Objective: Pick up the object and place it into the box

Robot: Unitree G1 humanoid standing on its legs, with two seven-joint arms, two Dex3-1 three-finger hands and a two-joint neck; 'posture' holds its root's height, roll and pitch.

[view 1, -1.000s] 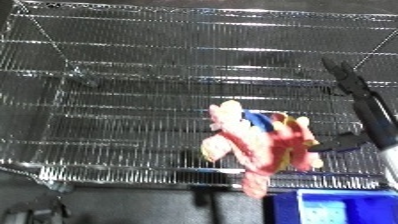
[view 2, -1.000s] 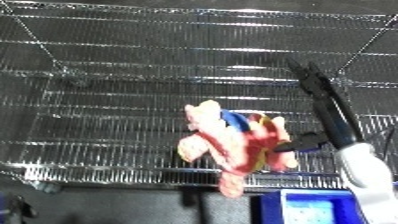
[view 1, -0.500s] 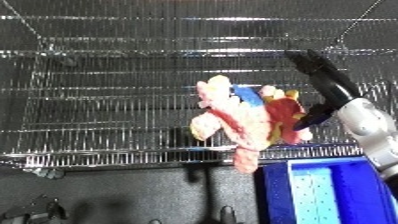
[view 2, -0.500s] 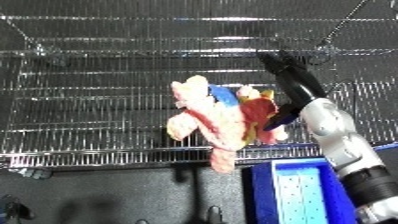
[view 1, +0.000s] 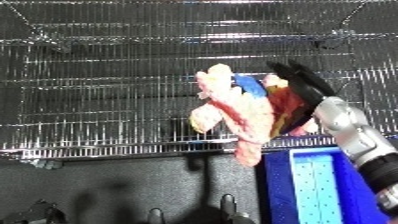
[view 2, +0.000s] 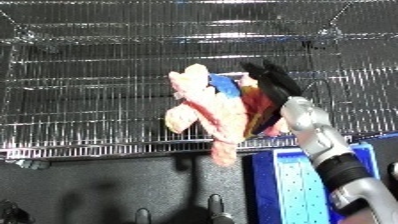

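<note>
Gripping plush toy [view 1: 238, 117], right hand [view 1: 298, 90] w/ fingertips in view.

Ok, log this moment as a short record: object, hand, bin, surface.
object: pink and cream plush toy with blue and red parts, lower end hanging past the shelf's front edge
right hand: black hand at the toy's right side; cannot tell whether the toy is held
left hand: partly in view, lower left corner
bin: blue plastic bin, lower right, below the shelf
surface: silver wire rack shelf
</note>
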